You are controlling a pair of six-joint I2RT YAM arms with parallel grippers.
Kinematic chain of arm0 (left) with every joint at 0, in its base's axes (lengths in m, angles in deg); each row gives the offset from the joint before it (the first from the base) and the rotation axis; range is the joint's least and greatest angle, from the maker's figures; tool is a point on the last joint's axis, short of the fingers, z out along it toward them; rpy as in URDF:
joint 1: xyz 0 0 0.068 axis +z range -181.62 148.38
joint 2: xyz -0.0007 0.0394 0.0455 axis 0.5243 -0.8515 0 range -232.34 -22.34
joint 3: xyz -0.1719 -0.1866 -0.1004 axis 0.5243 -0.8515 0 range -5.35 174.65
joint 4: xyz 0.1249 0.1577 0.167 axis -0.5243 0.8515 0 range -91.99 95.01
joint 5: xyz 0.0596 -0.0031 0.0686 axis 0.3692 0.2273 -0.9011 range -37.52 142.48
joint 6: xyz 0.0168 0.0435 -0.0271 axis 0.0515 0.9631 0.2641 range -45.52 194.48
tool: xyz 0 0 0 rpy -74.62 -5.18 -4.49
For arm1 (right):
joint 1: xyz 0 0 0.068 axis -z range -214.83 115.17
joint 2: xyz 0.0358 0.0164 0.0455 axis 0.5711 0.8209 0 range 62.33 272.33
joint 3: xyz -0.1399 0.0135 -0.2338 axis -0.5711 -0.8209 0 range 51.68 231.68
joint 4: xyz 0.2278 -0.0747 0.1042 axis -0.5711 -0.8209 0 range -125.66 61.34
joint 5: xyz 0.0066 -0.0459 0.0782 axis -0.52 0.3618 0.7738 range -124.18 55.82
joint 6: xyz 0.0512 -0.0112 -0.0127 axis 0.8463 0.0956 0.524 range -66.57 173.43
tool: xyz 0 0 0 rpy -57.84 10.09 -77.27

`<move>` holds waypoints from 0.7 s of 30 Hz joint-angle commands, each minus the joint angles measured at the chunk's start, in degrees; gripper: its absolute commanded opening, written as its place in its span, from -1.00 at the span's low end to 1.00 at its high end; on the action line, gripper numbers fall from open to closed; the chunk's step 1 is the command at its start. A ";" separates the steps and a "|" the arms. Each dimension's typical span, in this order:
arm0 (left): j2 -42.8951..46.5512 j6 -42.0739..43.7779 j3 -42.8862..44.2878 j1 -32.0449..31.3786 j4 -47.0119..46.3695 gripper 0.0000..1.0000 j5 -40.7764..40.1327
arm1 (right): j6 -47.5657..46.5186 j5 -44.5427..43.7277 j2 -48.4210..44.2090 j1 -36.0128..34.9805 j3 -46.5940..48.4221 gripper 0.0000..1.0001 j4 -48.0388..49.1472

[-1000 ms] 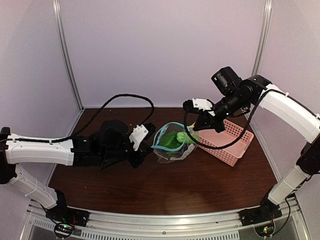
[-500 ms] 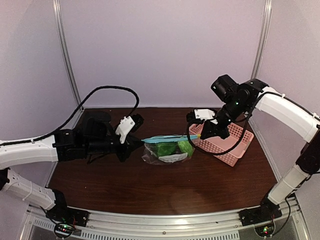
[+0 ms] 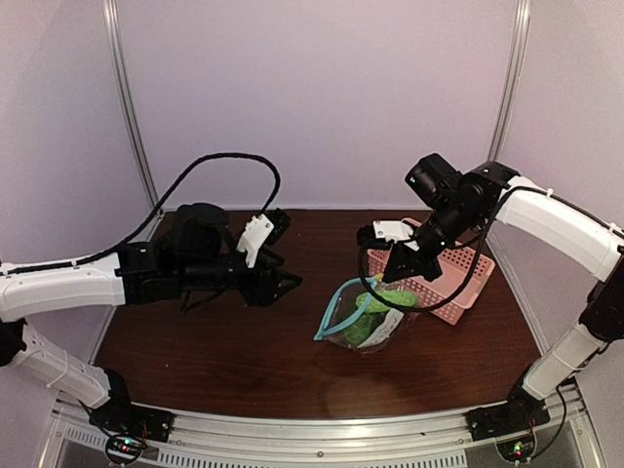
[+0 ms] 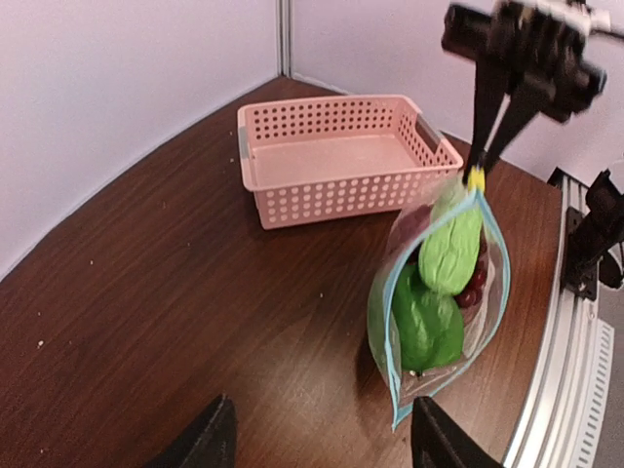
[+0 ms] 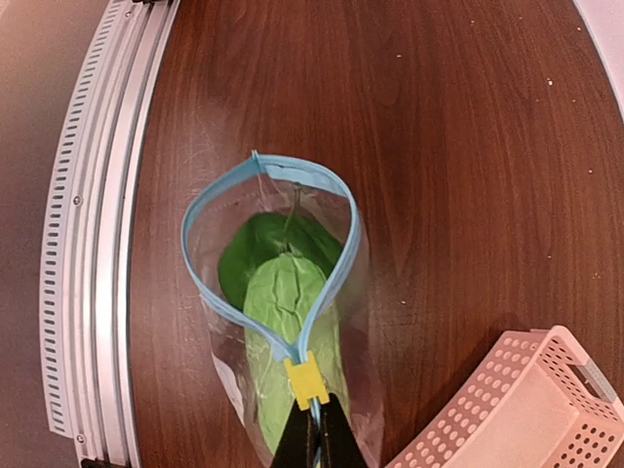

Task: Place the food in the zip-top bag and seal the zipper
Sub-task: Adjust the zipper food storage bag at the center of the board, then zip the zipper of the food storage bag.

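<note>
The zip-top bag (image 3: 363,322) hangs tilted to the table from my right gripper (image 3: 392,276), which is shut on the zipper (image 5: 353,232) just behind its yellow slider (image 5: 305,380). The bag's mouth gapes as a teal loop. Inside lie the food: a light green vegetable (image 4: 450,249), a darker green piece (image 4: 426,327) and dark red grapes (image 4: 475,287). My left gripper (image 3: 285,285) hovers open to the left of the bag, apart from it. In the left wrist view its fingertips (image 4: 210,441) frame bare table, with the bag's free corner near the right one.
A pink perforated basket (image 3: 458,283) stands empty at the right rear, just behind the right gripper. The metal rail (image 5: 97,224) runs along the table's near edge, close to the bag. Both arms' black cables arch over the table.
My left gripper has opened and let go of the bag's left end. The bag has swung right and nearer, now hanging from the right gripper alone with its mouth gaping.
</note>
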 commanded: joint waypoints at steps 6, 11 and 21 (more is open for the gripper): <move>-16.69 1.59 15.16 -1.09 -8.19 0.48 8.89 | 5.05 1.56 1.93 -4.43 -0.99 -1.00 3.36; -20.52 2.50 13.98 -1.58 -12.62 0.48 10.98 | 5.55 2.52 2.75 -4.50 -0.11 -1.00 2.71; -15.66 6.14 5.79 -1.78 -23.65 0.40 17.60 | 5.99 4.31 3.36 -4.59 0.61 -1.00 1.11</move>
